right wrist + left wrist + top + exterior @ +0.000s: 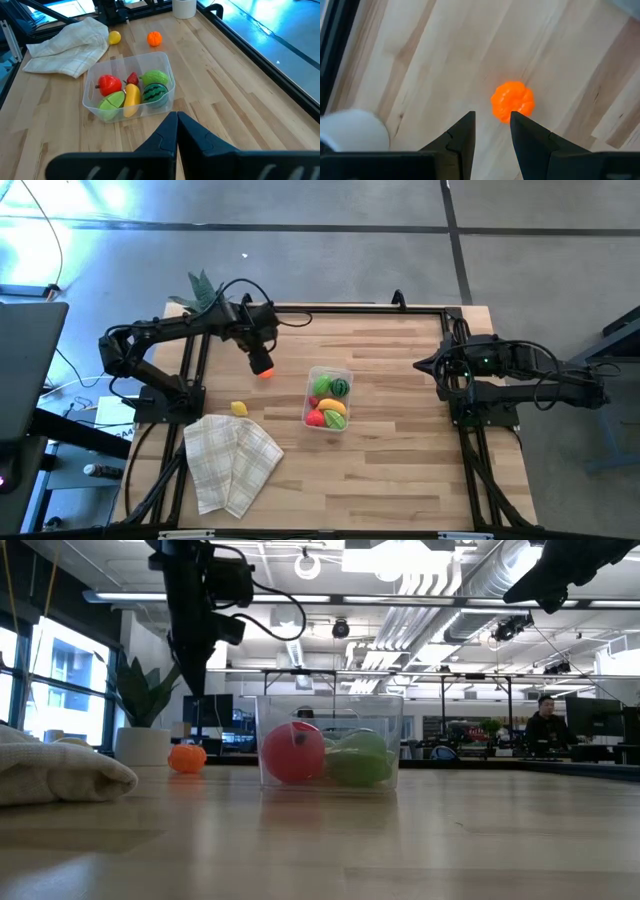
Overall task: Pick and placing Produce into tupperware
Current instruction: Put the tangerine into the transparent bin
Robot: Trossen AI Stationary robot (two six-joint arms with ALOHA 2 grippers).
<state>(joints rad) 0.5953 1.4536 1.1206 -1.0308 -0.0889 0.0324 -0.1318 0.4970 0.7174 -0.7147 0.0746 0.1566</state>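
the clear tupperware [129, 87] sits mid-table holding red, yellow, light green and striped green produce [131, 94]. an orange toy fruit [265, 370] lies left of it on the wooden table [400, 430], under the left gripper [491, 127], whose fingers stand narrowly apart, holding nothing. a yellow piece [239, 409] lies beside the checked cloth [230, 460]. the right gripper [177, 119] waits closed at the right. an open office lies beyond.

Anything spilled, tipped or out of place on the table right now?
Nothing spilled or damaged. The tupperware sits upright with produce inside. Only the orange piece, under the left hand, and the yellow piece by the checked cloth remain outside.
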